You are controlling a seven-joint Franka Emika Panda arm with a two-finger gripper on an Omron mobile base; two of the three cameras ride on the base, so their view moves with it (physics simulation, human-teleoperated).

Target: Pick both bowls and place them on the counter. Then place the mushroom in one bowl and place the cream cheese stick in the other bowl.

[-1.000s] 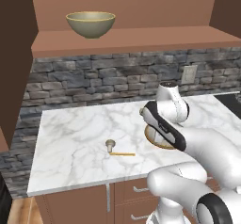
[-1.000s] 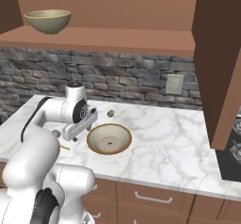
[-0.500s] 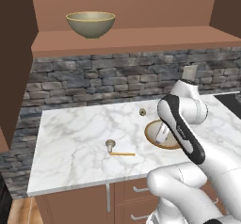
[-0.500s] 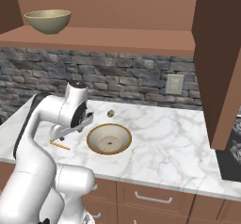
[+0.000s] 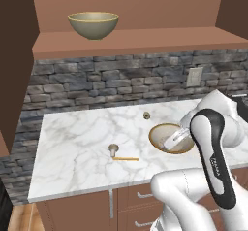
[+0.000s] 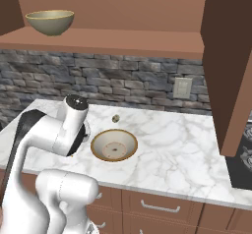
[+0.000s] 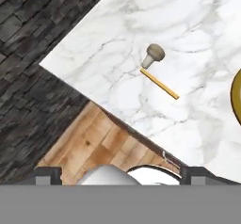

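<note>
The shallow, wide pale beige bowl with the orange-tan rim [image 5: 171,138] sits upright on the white marble desk with grey veins [image 5: 82,142], and that bowl is our landmark. Toward the stone wall from it, just apart, lies a small round dark knob [image 5: 146,115]. Out to the side of it, well clear, there's the tiny grey-beige mushroom with a round cap [image 5: 114,149], and the thin yellow-orange cream cheese stick [image 5: 126,158] lies flat right by the mushroom's stem, so close I cannot tell whether they touch. High above the beige bowl, on the brown wooden shelf [image 5: 131,41], stands the deep olive-tan bowl with a yellowish rim [image 5: 93,24]. The pincer [image 5: 173,140] hovers high to the left of the beige bowl, jaws spread wide, nothing between them. The hand view looks down on mushroom [image 7: 154,54] and stick [image 7: 159,84].
</note>
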